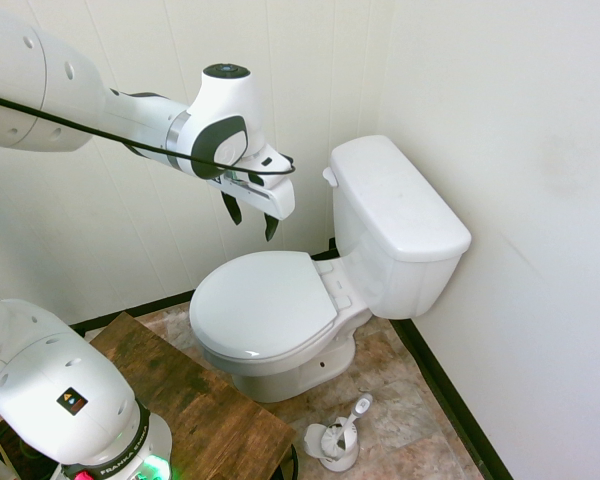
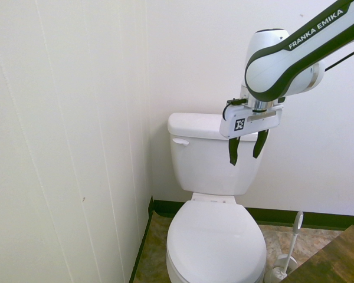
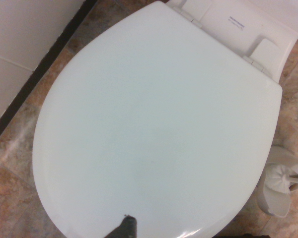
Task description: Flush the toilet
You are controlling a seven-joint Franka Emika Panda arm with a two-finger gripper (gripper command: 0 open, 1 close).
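Note:
The white toilet (image 1: 280,310) stands in the corner with its oval seat lid (image 3: 154,129) down and a boxy lidded tank (image 2: 209,159) behind it. A small white flush lever (image 1: 329,177) sits on the tank's front corner nearest the panelled wall, also seen as the flush lever (image 2: 180,141). My gripper (image 1: 250,217) hangs above the closed lid, fingers pointing down and open, holding nothing. It is level with the tank's top and some way short of the lever. In the second exterior view the gripper (image 2: 246,150) appears in front of the tank.
A white toilet brush in its holder (image 1: 338,438) stands on the tiled floor beside the bowl. A dark wooden board (image 1: 195,395) lies in front of the toilet. A plain wall closes in behind the tank and a panelled one at the lever side.

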